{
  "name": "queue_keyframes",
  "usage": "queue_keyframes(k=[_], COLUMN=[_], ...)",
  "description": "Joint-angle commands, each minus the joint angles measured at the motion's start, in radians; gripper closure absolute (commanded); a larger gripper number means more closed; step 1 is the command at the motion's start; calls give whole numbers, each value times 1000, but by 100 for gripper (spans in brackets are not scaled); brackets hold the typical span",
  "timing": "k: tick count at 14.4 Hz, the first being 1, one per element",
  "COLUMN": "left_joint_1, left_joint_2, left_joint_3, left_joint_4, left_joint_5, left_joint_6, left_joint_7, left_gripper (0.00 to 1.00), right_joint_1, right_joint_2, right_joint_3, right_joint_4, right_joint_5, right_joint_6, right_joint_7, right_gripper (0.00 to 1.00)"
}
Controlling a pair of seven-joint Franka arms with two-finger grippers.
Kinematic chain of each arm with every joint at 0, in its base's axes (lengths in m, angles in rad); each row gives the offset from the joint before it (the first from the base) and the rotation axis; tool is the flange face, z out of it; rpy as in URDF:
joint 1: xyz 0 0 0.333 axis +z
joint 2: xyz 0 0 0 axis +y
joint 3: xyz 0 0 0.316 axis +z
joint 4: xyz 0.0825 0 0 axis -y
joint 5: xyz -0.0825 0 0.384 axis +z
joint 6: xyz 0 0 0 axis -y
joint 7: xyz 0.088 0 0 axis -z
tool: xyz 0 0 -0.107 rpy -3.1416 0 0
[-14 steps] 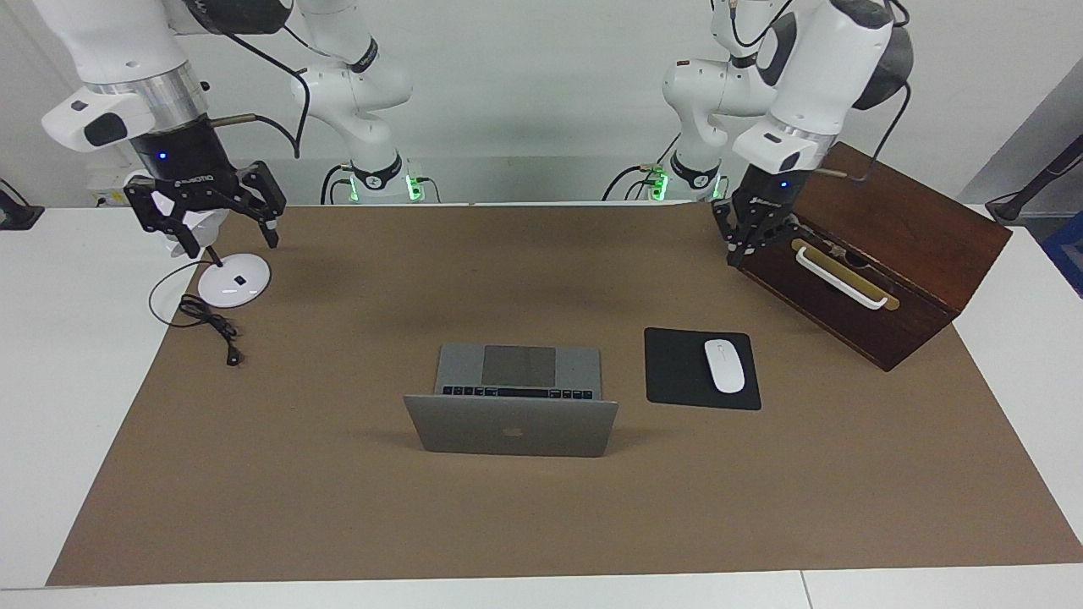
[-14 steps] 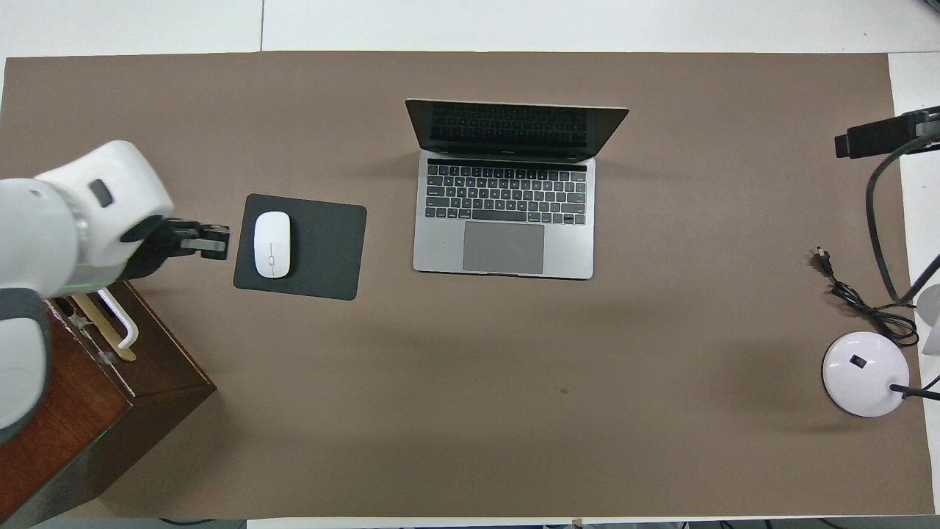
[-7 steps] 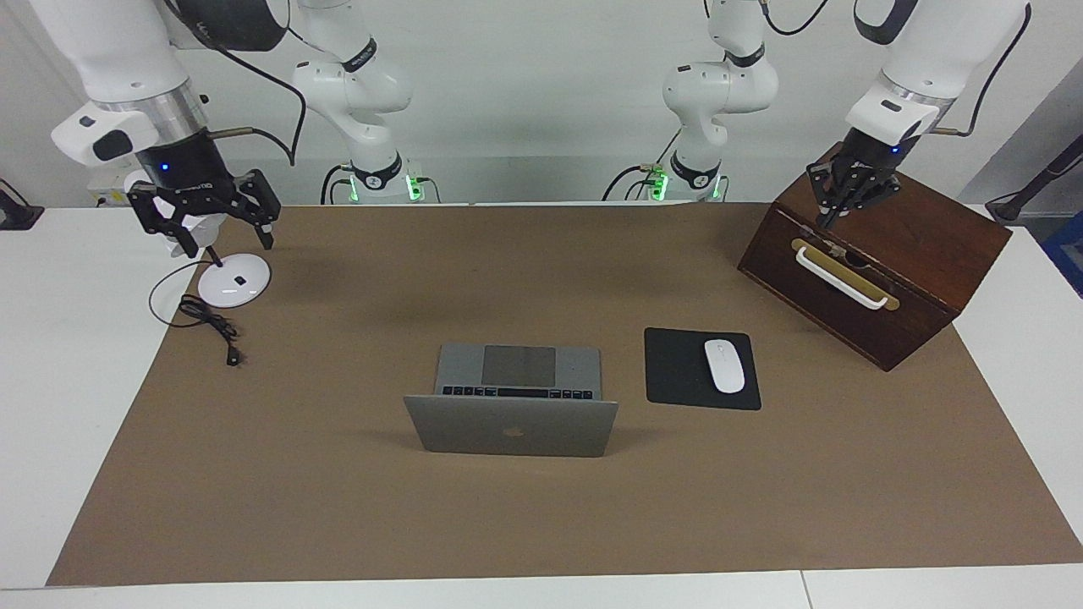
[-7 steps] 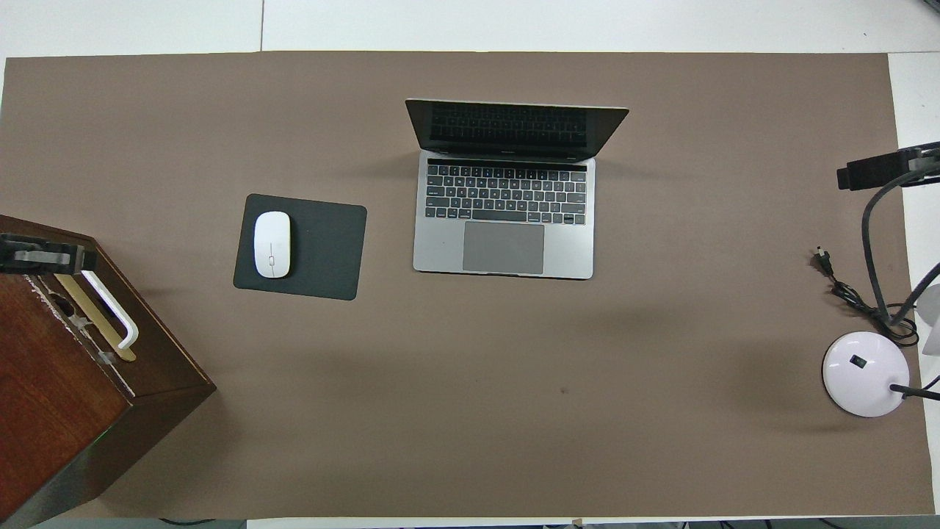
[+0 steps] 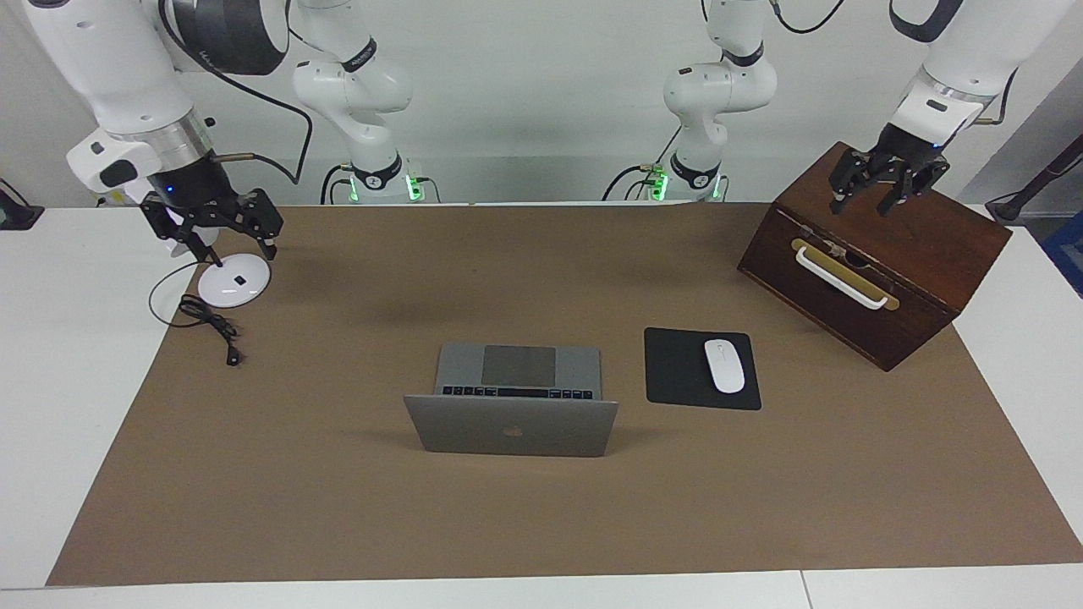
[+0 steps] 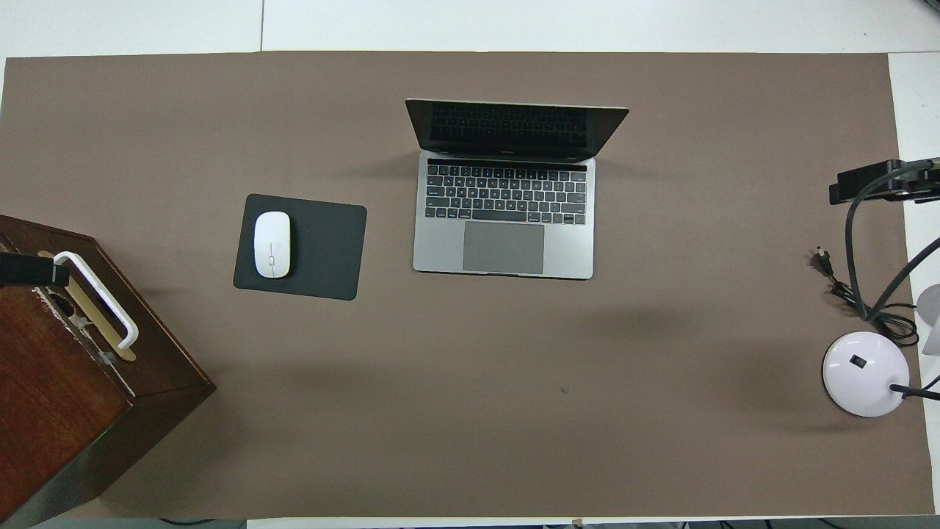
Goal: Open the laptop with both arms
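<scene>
The silver-grey laptop (image 5: 511,425) stands open in the middle of the brown mat, its lid up with the apple logo turned away from the robots. Its black keys and grey trackpad show in the overhead view (image 6: 505,220). My left gripper (image 5: 887,188) is open and empty, up in the air over the wooden box, well away from the laptop. Only its tip shows in the overhead view (image 6: 29,270). My right gripper (image 5: 222,235) is open and empty, high above the table at the right arm's end. It also shows in the overhead view (image 6: 877,184).
A dark wooden box (image 5: 897,279) with a white handle (image 5: 842,277) sits at the left arm's end. A black mouse pad (image 5: 677,372) with a white mouse (image 5: 724,365) lies beside the laptop. A white lamp base (image 5: 234,281) and black cable (image 5: 210,321) lie at the right arm's end.
My left gripper has risen from in front of the box's handle to over the box's top, and its fingers have spread. My right gripper has shifted only slightly. The laptop has not moved.
</scene>
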Motion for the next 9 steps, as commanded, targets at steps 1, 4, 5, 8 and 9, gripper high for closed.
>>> queue_keyframes(k=[1,4,5,8,9], left_joint_1=[8,-14,-36,-123,-139], left_joint_2=[-2,2,5,39,56], left_joint_3=[-12,-12,-10,59,76], left_joint_4=[19,18,18,21,25], left_joint_5=[22,39,52,54,56], left_joint_6=[-24,-16,-12,7,15], left_joint_7=[5,4,2,-31,-45], left_gripper=[0,0,0,0,0], right_joint_1=[-1,-1,-1,-1,-2], right_joint_2=[-20,-18,-14,-11,-4], right_joint_3=[-3,-3,-3,-3,-3], right_joint_4=[-19,-17,-17,-9,-9], right_joint_5=[-20,-18,-18,-15,-15], right_joint_6=[-14,-13,-8,-13,-13], right_joint_7=[16,16,16,16,14], right_gripper=[0,0,0,0,0])
